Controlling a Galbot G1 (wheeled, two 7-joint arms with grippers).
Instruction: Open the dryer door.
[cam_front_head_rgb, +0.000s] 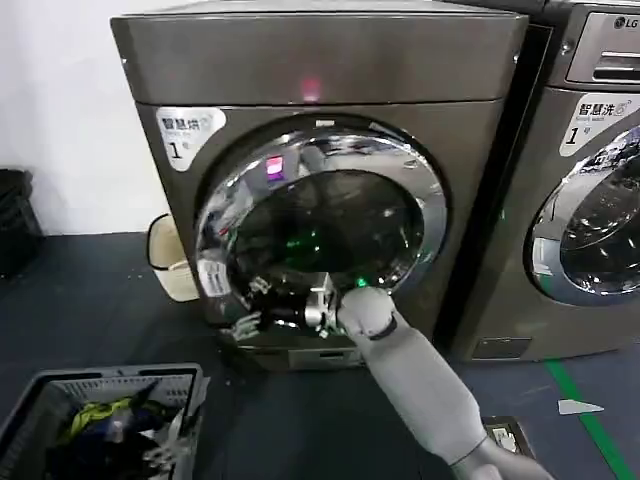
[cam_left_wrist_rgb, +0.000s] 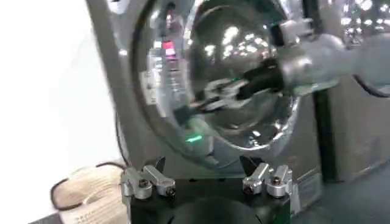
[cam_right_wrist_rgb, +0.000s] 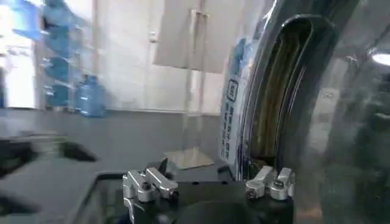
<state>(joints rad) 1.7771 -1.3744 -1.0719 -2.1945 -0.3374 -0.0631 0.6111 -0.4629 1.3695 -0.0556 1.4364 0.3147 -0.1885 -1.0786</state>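
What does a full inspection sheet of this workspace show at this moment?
Surface: dark floor.
Job's things: dark grey dryer's round door with chrome rim and dark glass; cannot tell if it is unlatched.
Clutter: grey plastic basket of clothes; beige bin beside the dryer.
Grippers: right gripper open, at the door's lower rim; left gripper open, facing the door, apart from it.
Cables: nothing seen.
Surroundings: silver LG machine, white wall, green floor tape.
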